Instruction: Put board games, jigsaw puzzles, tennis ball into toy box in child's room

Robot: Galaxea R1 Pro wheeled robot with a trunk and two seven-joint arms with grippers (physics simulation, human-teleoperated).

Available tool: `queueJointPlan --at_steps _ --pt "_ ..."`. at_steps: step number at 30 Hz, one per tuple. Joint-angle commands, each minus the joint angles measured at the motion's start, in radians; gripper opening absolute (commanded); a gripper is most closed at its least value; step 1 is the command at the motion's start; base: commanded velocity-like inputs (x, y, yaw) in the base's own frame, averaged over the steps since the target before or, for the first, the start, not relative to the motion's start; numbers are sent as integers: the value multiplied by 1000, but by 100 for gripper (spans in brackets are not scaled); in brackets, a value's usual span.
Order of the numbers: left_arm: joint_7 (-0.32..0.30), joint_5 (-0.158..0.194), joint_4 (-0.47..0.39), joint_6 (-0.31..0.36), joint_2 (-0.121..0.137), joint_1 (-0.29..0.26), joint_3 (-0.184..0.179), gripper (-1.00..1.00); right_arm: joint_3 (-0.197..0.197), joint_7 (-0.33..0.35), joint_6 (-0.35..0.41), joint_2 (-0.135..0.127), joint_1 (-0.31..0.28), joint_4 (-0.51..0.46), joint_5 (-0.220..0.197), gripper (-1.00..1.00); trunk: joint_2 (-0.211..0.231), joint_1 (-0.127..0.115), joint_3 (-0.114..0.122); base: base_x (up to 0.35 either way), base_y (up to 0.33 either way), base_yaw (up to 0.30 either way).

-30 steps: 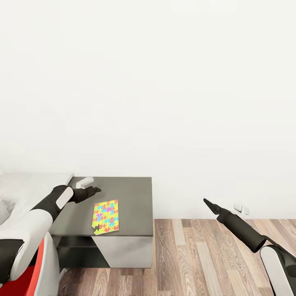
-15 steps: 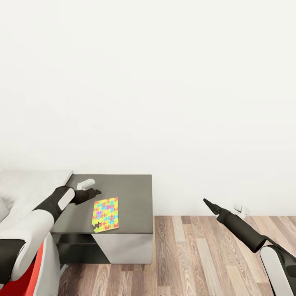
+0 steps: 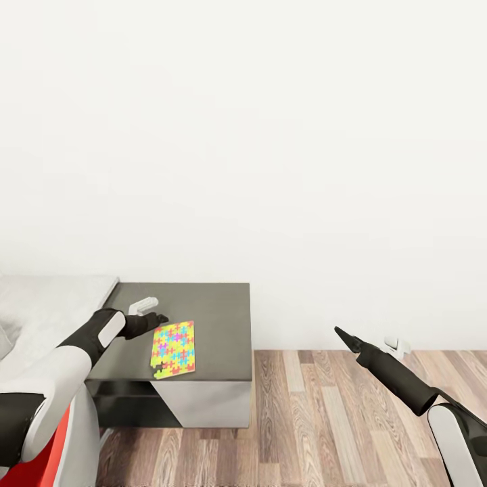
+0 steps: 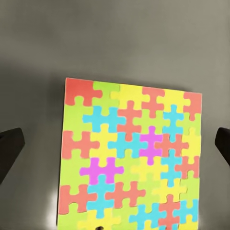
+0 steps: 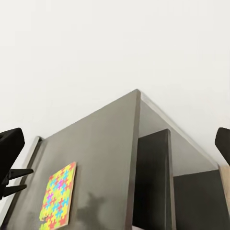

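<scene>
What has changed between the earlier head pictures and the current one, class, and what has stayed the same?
The camera has shifted a little: the grey table and the bed sit slightly higher in the frame. The left gripper has come closer to the jigsaw puzzle, open above it, holding nothing. The puzzle lies flat on the table as before. The right gripper has stayed raised over the wooden floor.

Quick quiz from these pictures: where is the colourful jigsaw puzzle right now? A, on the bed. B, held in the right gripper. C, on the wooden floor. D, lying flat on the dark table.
D: the jigsaw puzzle lies flat on the dark table, with the left gripper open just above it and the right gripper off over the floor.
</scene>
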Motion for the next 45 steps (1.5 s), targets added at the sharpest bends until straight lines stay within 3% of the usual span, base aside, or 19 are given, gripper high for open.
queueJointPlan --at_steps 1,36,45 --pt "-2 1 -1 2 1 -1 -6 100 -2 1 8 0 -1 -1 -6 100 -2 1 -4 0 0 0" --pt "-8 0 -1 -5 0 7 -8 100 -2 2 6 0 -1 -1 -6 100 -2 1 -61 0 0 0" --pt "-7 0 -1 -6 0 7 -8 100 -3 7 1 1 -1 -1 -6 100 -2 1 -65 0 0 0"
